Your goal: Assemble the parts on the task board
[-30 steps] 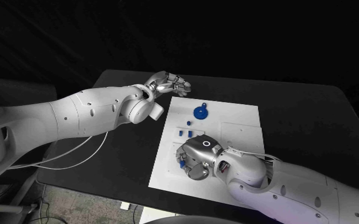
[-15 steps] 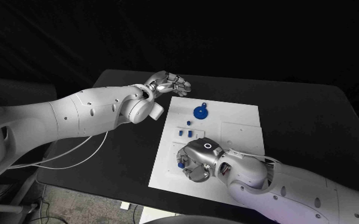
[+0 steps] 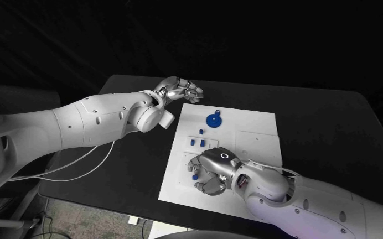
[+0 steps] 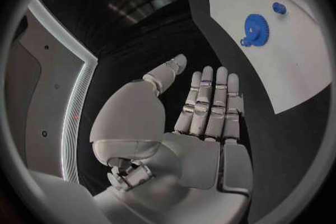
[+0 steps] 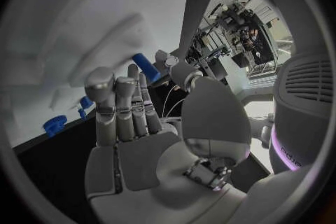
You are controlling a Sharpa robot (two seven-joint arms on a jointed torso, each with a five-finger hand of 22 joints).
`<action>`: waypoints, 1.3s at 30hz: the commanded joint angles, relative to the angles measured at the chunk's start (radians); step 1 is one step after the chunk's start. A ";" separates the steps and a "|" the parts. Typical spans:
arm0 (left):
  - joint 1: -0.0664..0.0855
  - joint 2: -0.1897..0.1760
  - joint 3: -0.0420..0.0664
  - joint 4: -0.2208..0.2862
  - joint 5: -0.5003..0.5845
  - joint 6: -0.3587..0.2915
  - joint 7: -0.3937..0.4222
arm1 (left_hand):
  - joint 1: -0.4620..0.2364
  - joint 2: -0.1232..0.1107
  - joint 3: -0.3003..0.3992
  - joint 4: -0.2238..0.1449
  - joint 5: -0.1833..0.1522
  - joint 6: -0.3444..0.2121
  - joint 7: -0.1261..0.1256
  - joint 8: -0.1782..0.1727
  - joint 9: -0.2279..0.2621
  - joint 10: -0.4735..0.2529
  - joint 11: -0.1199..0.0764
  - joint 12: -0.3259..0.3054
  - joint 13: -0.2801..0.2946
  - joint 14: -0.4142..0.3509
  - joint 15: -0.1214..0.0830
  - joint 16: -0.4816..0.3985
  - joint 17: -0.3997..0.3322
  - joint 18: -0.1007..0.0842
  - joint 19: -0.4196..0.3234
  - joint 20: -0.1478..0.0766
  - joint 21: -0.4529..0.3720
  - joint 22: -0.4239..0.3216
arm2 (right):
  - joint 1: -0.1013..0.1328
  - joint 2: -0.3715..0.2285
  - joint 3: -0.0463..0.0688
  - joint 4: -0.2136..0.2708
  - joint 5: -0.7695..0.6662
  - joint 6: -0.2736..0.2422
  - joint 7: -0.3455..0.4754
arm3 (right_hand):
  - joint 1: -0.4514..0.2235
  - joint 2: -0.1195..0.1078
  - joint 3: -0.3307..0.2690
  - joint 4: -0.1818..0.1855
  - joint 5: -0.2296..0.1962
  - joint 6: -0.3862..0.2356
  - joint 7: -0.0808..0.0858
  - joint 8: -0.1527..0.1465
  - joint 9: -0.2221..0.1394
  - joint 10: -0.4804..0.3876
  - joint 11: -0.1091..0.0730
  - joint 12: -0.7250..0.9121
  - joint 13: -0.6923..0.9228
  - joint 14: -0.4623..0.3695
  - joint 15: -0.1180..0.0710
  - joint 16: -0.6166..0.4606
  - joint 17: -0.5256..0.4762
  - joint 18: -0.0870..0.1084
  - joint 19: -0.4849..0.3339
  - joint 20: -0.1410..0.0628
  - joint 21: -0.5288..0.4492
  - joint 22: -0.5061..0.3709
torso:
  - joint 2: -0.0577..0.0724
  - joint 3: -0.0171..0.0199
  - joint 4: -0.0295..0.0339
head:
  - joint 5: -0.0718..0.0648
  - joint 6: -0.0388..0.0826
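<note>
The white task board [image 3: 255,139] lies mid-table. A blue gear [image 3: 214,120] sits near its far left corner, with small blue pieces [image 3: 200,139] just nearer. My right hand [image 3: 211,171] hovers low over the board's near left part. It is letting go of a small blue peg [image 5: 145,65] between thumb and fingertips; the peg [image 3: 195,176] peeks out at the hand's left side. My left hand [image 3: 182,89] hangs off the board's far left corner, above the black table. In the left wrist view that hand [image 4: 203,117] is flat, fingers straight, holding nothing. The gear [image 4: 257,27] lies beyond its fingertips.
The black table [image 3: 335,123] surrounds the board, with bare room on its right side. A raised white panel [image 3: 259,139] covers part of the board's right half. White cables [image 3: 76,167] trail from my left arm over the table's left edge.
My right hand has crept slightly toward the board's near edge with its fingers opening off the peg. The left arm and hand have not moved.
</note>
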State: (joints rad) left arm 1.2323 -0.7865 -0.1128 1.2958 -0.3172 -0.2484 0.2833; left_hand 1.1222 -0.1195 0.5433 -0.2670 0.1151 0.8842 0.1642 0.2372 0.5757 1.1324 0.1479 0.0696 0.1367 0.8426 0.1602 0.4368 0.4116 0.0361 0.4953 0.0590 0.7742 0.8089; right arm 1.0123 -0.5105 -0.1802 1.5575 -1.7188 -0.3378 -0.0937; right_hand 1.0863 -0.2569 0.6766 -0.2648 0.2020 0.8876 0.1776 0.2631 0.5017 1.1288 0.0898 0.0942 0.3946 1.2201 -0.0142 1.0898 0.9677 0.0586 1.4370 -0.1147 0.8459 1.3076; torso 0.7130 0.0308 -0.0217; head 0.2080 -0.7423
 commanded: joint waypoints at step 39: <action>-0.021 0.016 -0.006 -0.065 0.011 0.035 0.031 | -0.012 0.006 -0.003 -0.002 -0.001 -0.007 0.001 0.006 -0.004 0.009 -0.005 0.006 -0.002 0.007 -0.002 -0.007 0.006 0.011 0.013 0.000 -0.005 -0.002 | 0.214 -0.475 0.080 0.100 0.743 0.441 -0.282 | -0.156 0.128 -0.072 0.113 -0.083 0.049 -0.066 0.043 0.150 -0.023 -0.090 0.968 0.728 0.044 -0.094 0.122 0.104 0.203 0.039 -0.021 0.038 0.019 | -0.034 0.0034 -0.0191 | -0.107 0.036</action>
State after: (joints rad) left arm 1.2116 -0.7722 -0.1191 1.2299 -0.3122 -0.2359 0.2933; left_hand 1.1183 -0.1156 0.5433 -0.2670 0.1151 0.8842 0.1642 0.2372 0.5732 1.1360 0.1443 0.0696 0.1360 0.8426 0.1602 0.4329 0.4165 0.0356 0.5026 0.0590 0.7742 0.8084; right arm 1.2258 -0.9814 -0.0986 1.6535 -1.0036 0.0087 -0.2680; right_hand 0.9377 -0.1281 0.6053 -0.1548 0.1200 0.9277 0.1121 0.3096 0.6505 1.1288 0.0208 1.0576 1.1206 1.2437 -0.0912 1.2084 1.0696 0.0761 1.4653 -0.1412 0.8794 1.3074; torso 0.6853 0.0328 -0.0374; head 0.1091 -0.7015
